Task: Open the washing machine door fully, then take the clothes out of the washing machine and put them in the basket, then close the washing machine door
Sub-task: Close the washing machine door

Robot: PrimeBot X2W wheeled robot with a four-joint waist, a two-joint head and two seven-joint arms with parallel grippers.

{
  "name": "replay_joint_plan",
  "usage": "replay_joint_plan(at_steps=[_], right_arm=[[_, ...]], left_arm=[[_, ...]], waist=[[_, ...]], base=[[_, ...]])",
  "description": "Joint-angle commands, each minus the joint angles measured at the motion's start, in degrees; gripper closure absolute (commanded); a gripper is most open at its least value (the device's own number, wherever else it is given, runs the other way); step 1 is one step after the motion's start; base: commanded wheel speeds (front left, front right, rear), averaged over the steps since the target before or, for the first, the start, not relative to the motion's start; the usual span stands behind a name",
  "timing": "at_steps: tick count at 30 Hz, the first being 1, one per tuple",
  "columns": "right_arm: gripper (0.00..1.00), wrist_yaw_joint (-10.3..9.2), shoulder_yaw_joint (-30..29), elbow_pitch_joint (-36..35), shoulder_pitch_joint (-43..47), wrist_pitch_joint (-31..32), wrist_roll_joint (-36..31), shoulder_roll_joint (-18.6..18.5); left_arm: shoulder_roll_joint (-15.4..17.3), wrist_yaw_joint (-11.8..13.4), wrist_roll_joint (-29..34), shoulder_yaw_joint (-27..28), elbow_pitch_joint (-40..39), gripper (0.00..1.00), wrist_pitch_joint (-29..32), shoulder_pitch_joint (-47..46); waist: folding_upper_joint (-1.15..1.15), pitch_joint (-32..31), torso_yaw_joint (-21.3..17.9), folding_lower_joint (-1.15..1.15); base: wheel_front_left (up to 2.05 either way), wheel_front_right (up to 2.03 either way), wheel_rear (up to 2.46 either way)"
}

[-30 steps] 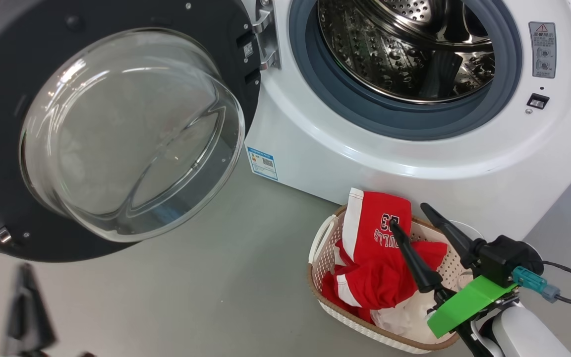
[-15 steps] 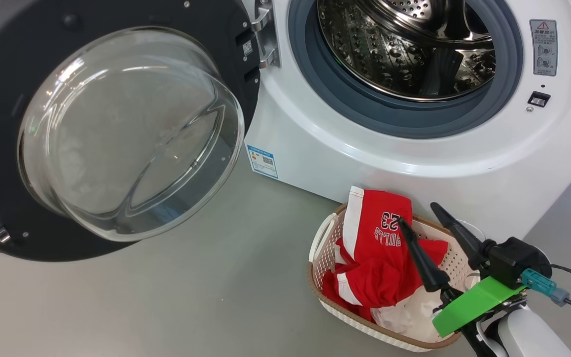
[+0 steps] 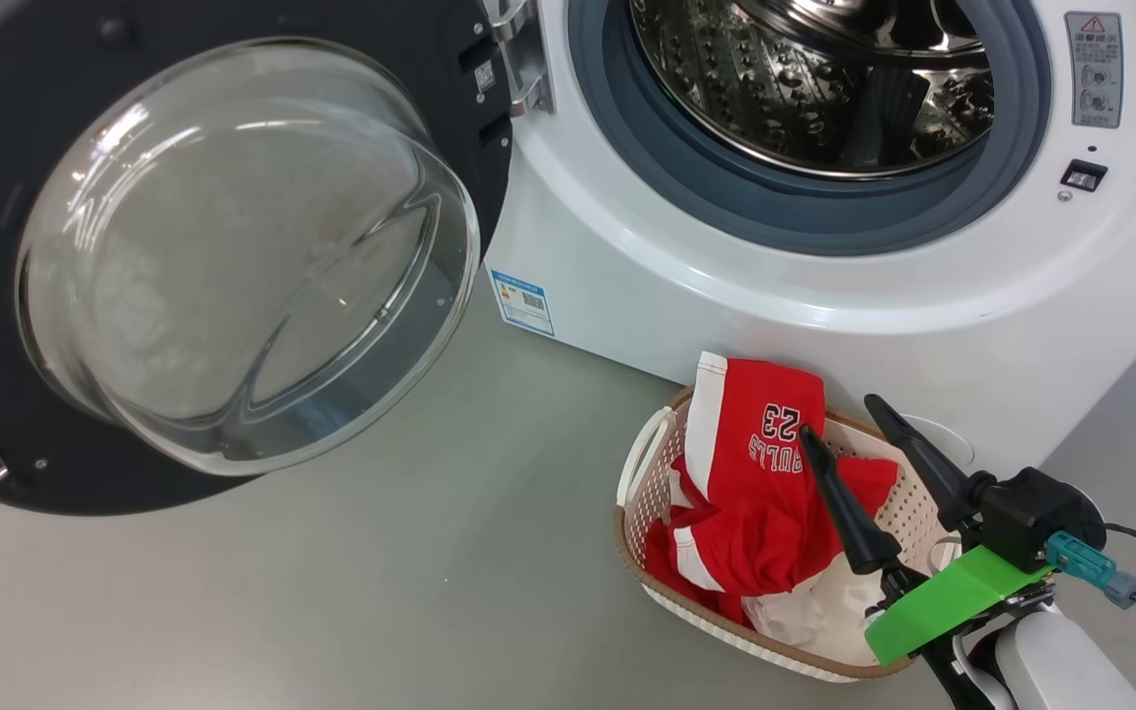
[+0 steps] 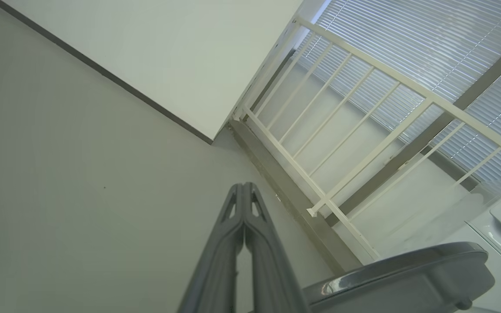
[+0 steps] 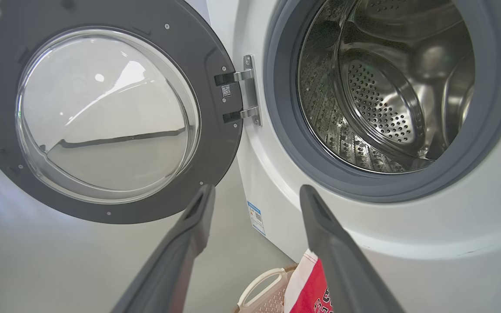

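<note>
A: Clothes (image 3: 755, 493)?
B: Red jersey heap plus white fabric, all in the basket (image 3: 686, 606). Basket sits on the floor (image 3: 381, 592) just in front of the washing machine (image 3: 726, 306), below its opening. Drum (image 3: 805, 89) is bare steel as far as it can be seen.

A: Tools?
B: Right tool (image 3: 837, 415) released, fingers spread wide, nothing between them. It hovers over the basket, tips toward the machine's front. Left tool (image 4: 244, 184) clenched, fingers pressed together, empty, pointing away from the machine toward a wall and a railing.

A: Step in hand?
B: My read: unloading done, closing the washing machine door (image 3: 243, 247) is what's left. Door stands swung wide to the left of the machine's opening, on the hinge (image 3: 524, 59) at the opening's left edge.

A: Doing it well?
B: Push on the black rim at the side farthest from the hinge, not on the glass bowl, which is slick and curved so a tool would likely slide. Follow the arc round the hinge, steady. Draw the right tool back from the machine's front first, since it may sit in the sweep. No cloth seen on the gasket (image 3: 598, 148). End with a firm press into the latch slot (image 3: 1081, 176) right of the opening.
</note>
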Motion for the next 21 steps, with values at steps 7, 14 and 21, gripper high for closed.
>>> replay_joint_plan(at_steps=[7, 14, 21], right_arm=[[0.00, 0.09, 1.6, -1.4, -0.5, -0.3, -1.2, 0.0], [0.00, 0.09, 1.7, -1.3, -0.7, -0.3, -1.2, -0.1], [0.00, 0.09, 1.4, -1.3, -1.1, -0.3, -1.3, -0.1]], left_arm=[[7.1, -0.9, -5.5, 0.0, 9.4, 1.00, 13.0, -6.9], [7.3, -1.0, -8.5, -1.6, 11.3, 1.00, 19.9, -7.9], [7.0, -1.0, -11.0, -3.9, 9.0, 1.00, 24.6, -6.0]], waist=[[0.00, 1.5, -0.6, 0.00], [0.00, 2.4, -1.4, 0.00], [0.00, 2.9, -2.2, 0.00]], base=[[0.00, 0.00, 0.00], [0.00, 0.00, 0.00], [0.00, 0.00, 0.00]])
